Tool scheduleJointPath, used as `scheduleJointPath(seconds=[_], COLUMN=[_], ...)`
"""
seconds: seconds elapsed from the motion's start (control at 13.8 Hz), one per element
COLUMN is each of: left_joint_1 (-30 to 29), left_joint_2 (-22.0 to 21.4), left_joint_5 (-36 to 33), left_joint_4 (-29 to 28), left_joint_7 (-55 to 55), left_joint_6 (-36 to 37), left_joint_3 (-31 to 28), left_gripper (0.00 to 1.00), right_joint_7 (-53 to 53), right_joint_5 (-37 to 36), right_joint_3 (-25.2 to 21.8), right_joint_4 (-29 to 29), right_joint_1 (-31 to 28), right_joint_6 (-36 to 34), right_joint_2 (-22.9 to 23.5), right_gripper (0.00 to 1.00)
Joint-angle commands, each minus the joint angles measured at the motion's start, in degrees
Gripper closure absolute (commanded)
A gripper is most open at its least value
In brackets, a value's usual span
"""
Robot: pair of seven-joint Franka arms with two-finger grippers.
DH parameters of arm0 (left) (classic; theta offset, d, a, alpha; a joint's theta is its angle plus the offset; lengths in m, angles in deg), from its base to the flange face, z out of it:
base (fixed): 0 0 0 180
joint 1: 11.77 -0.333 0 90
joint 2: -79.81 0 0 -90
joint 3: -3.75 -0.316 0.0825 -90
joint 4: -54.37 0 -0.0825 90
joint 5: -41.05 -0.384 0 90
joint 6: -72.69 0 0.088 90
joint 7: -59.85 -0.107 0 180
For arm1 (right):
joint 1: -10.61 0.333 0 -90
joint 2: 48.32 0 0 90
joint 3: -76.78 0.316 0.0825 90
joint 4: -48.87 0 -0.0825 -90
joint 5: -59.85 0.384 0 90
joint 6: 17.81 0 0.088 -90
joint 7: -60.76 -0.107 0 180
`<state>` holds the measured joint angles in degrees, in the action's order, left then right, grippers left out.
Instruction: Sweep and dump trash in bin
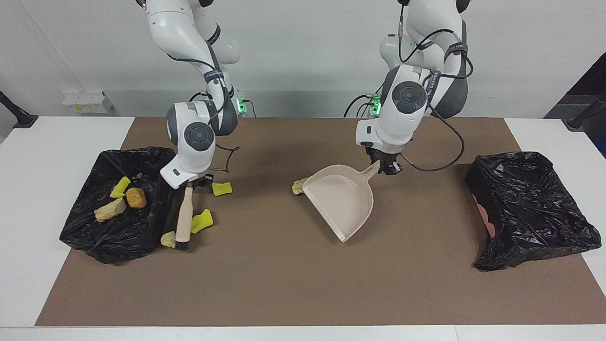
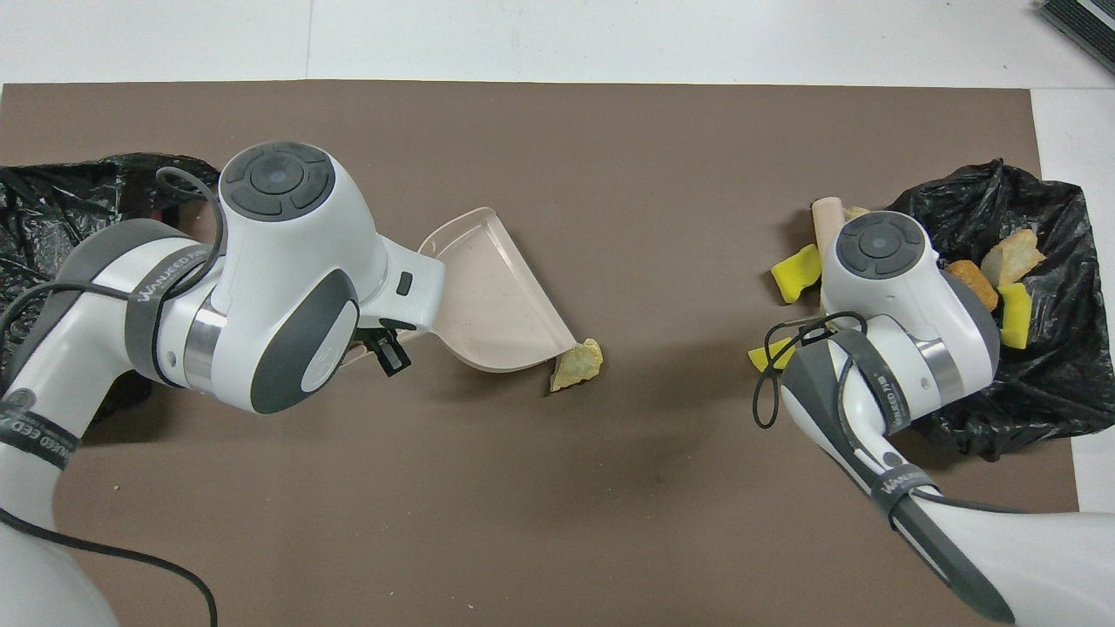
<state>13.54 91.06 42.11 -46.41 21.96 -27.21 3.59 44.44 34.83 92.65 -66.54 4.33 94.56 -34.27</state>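
Observation:
My left gripper [image 1: 388, 166] is shut on the handle of the beige dustpan [image 1: 343, 199], which sits mid-mat with its mouth toward the right arm's end. One tan-yellow scrap [image 1: 298, 186] lies at the corner of the dustpan's lip and also shows in the overhead view [image 2: 577, 364]. My right gripper [image 1: 196, 182] is shut on the beige-handled brush [image 1: 184, 215], bristles down on the mat. Two yellow sponge pieces [image 1: 221, 188] [image 1: 202, 220] and a small scrap [image 1: 168, 239] lie beside the brush. Three scraps [image 1: 136, 198] lie in the black-bagged bin [image 1: 118, 237].
A second black-bagged bin [image 1: 530, 208] stands at the left arm's end of the brown mat [image 1: 303, 284]. The bin with scraps stands at the right arm's end, right beside the brush. White tabletop borders the mat.

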Motion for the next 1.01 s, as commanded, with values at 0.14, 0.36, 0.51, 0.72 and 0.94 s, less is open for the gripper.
scheduleJointPath(seconds=[0.14,0.36,0.51,0.72,0.94], left_joint_1=[-0.27,-0.44,-0.09,1.49,3.68], left_joint_2=[-8.96,-9.50,-11.50,-14.51,-13.55], left_joint_5=[-2.55,-5.19,-6.85,-7.92,-7.92], left_joint_4=[-14.86,-15.66,-19.24,-25.15,-25.16], left_joint_7=[-7.63,-11.58,-11.95,-11.42,-7.67], left_joint_6=[-7.75,-7.94,-9.42,-14.44,-15.93], left_joint_3=[0.25,0.25,0.25,0.34,0.43], left_gripper=[1.00,1.00,1.00,1.00,1.00], right_joint_7=[4.99,5.25,5.25,4.55,3.15], right_joint_5=[8.05,8.59,5.88,-2.38,-5.81], right_joint_3=[6.88,7.69,7.34,7.25,7.07], right_joint_4=[3.24,10.17,13.26,13.10,13.18], right_joint_1=[1.62,1.63,0.67,-2.93,-7.59], right_joint_6=[-5.31,-13.82,-16.92,-14.75,-10.97], right_joint_2=[-0.07,-0.15,-0.07,0.46,2.91], right_gripper=[1.00,1.00,1.00,1.00,1.00])
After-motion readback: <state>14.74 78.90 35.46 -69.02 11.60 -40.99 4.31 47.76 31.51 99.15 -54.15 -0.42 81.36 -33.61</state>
